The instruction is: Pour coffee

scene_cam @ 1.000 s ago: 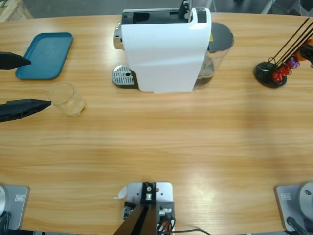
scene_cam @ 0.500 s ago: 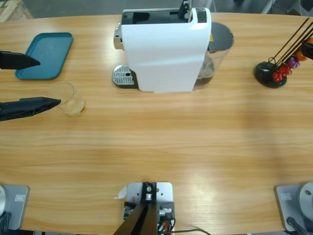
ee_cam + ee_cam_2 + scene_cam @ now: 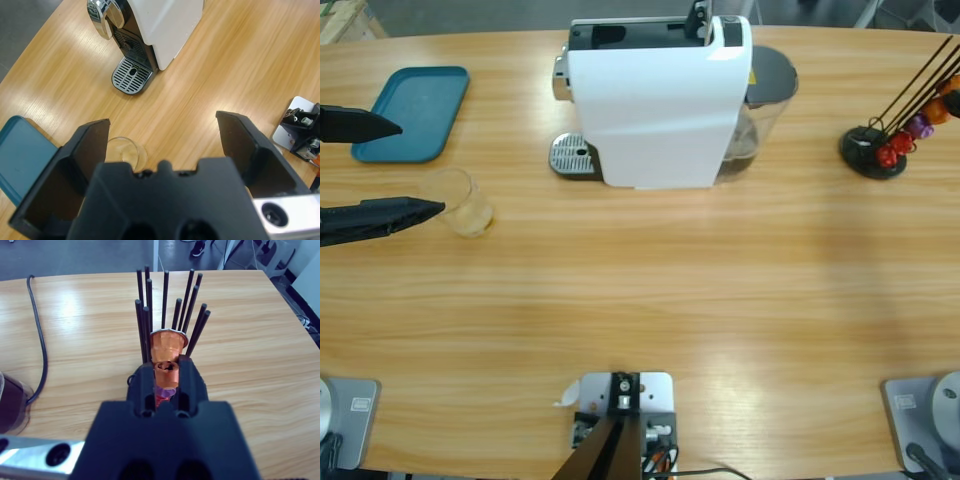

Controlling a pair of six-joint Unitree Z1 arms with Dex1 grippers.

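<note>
Reaching in from the table's edge, the left gripper has slid forward over the last second and now sits with its two black jaws spread wide, both well above the small clear drinking glass. Over the last half second it has hardly moved at all, so the approach looks paused. The glass stands upright well below the jaw tips, slightly toward one jaw, with nothing gripped yet; in the left wrist view the glass peeks out just above the gripper's body. I see no dark coffee in the glass, only a pale tint at its base. Beyond the jaws stands the white boxy coffee machine with its round metal drip grille, well apart from the glass. My guess is that taking a capsule away with the right gripper comes next. The right gripper has its jaws pinched close around a copper-orange capsule among the black rods of a capsule stand.
</note>
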